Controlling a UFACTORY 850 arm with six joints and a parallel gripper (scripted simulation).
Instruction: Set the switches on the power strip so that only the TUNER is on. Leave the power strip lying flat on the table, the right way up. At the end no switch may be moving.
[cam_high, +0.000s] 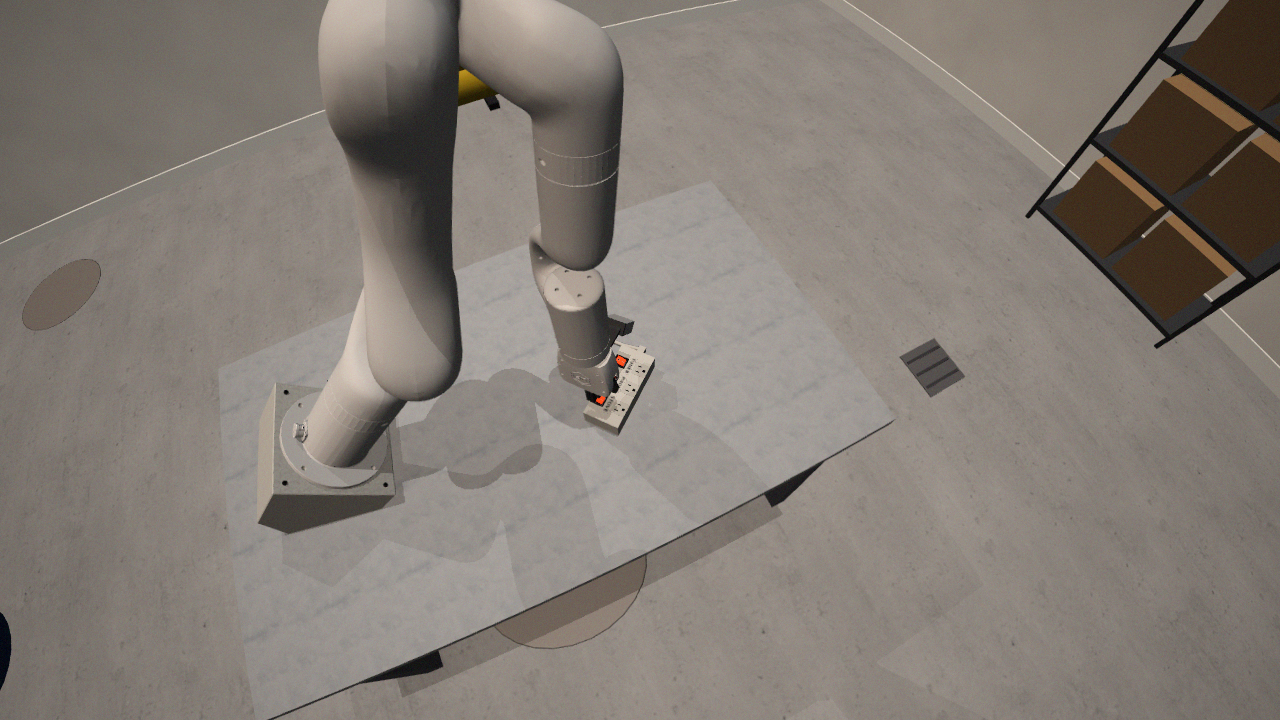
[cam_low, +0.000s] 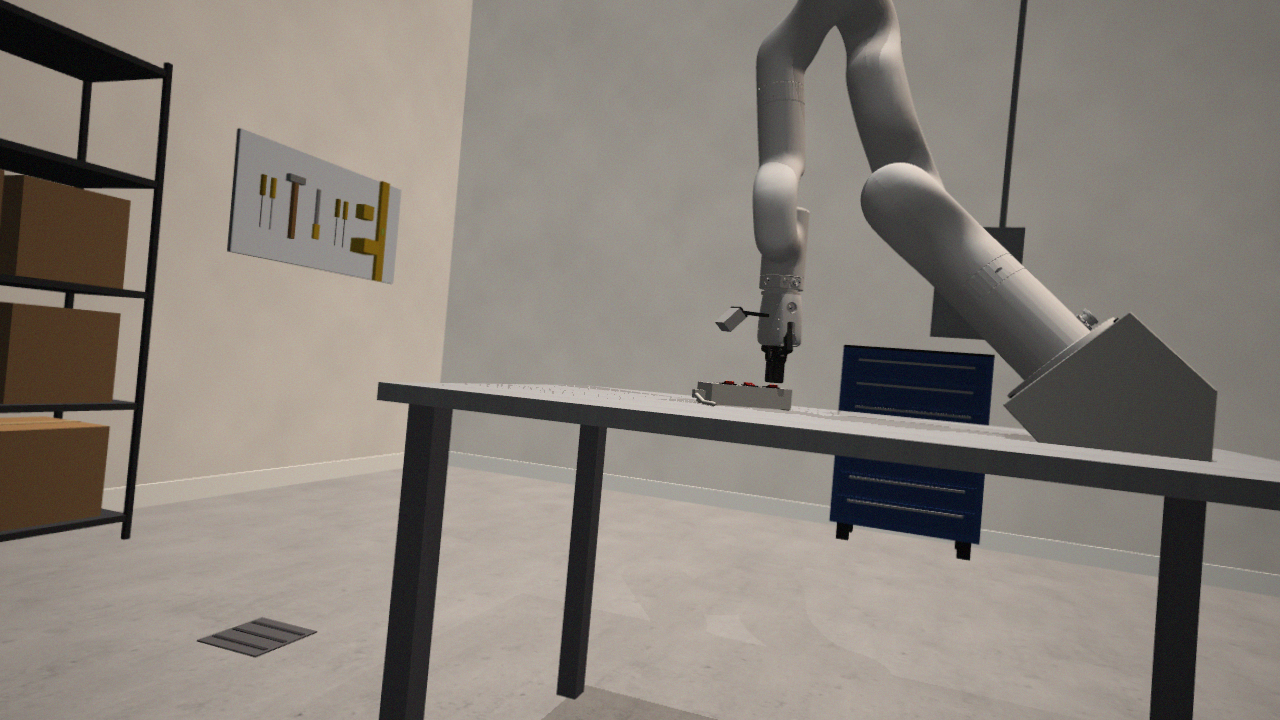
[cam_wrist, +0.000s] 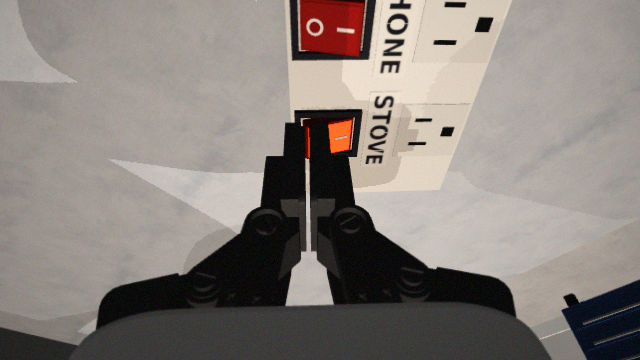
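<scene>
Pressing the STOVE switch (cam_wrist: 336, 136) on the power strip (cam_wrist: 395, 170), the clenched, empty end effector (cam_wrist: 307, 137) points straight down.

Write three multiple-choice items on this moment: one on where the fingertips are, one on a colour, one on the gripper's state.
1. The gripper tips are over which switch?
A. STOVE
B. the dark red one
C. neither
2. The cabinet behind the table is
A. yellow
B. blue
C. green
3. The gripper is
A. wide open
B. shut on a cable
C. shut, holding nothing

A: the tips cover the lit STOVE switch on the power strip.
B: its drawers are dark blue.
C: the fingers meet with nothing between.
</scene>
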